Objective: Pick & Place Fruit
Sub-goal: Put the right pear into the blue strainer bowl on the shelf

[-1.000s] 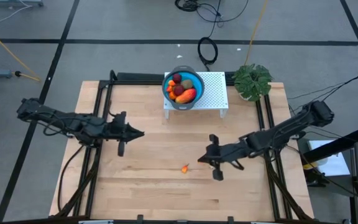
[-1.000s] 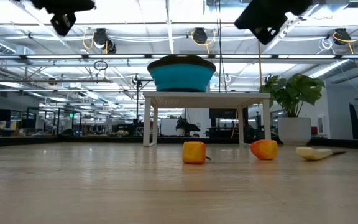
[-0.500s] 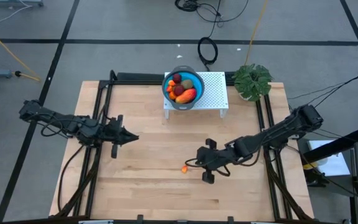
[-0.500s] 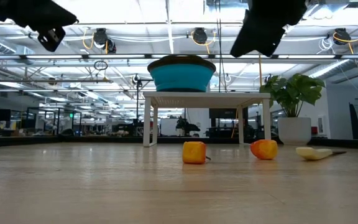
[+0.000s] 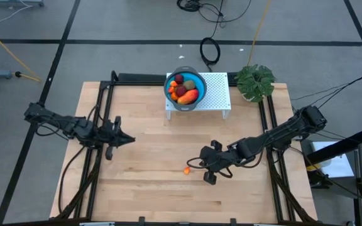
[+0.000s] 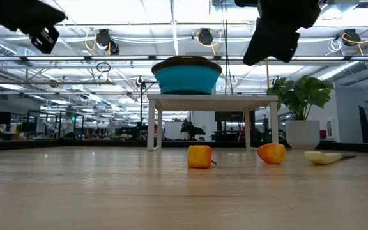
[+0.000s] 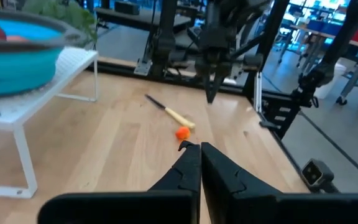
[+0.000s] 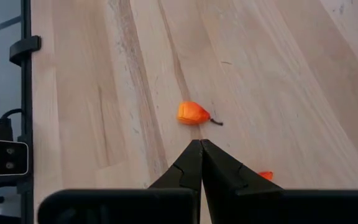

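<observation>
overhead, most fruit (image 5: 185, 88) is seen piled in the blue bowl (image 5: 171, 93) on the white rack (image 5: 217, 94). one orange bit (image 5: 187, 169) lies on the desk (image 5: 149, 188), just beside the right gripper (image 5: 201, 157), jaws shut empty. the left gripper (image 5: 131, 140), jaws likewise shut, is held well apart.

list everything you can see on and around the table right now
bowl: one, blue, on the white rack
fruit in bowl: several, red, orange, brownish-green
rack: one, white, table's far edge
orange bits: two, on the wood near the right gripper
knife: one, yellow handle, on the table
plant: one, green, far right corner
left gripper: shut, above the left side
right gripper: shut, beside an orange bit
</observation>
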You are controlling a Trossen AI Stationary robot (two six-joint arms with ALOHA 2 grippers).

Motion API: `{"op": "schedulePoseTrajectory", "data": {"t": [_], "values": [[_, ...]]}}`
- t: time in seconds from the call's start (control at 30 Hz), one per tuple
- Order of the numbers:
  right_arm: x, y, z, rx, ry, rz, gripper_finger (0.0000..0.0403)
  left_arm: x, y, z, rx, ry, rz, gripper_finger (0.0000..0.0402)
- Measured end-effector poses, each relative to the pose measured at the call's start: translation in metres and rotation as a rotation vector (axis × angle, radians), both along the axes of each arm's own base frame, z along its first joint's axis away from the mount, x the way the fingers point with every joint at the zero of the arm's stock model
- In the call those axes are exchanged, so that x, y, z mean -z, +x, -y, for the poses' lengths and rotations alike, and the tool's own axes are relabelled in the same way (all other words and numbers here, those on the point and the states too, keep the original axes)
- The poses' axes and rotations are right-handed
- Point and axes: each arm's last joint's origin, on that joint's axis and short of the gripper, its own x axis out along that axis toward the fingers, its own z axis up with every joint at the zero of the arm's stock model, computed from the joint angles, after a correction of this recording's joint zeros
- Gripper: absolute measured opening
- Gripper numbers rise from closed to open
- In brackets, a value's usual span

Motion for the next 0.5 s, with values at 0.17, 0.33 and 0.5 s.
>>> {"op": "schedulePoseTrajectory", "data": {"t": [0.17,0.33,0.5], "values": [[0.000,0.000,0.000,0.014,0.011,-0.005,0.0000,0.013,-0.003,-0.001,0.001,-0.007,-0.009,0.0004],[0.001,-0.001,0.000,0.031,0.023,-0.013,0.0000,0.024,-0.004,-0.001,0.010,-0.017,0.034,0.0009],[0.003,-0.003,0.001,0.054,0.028,-0.046,0.0005,0.038,-0.004,0.000,0.049,-0.030,0.082,0.0007]]}}
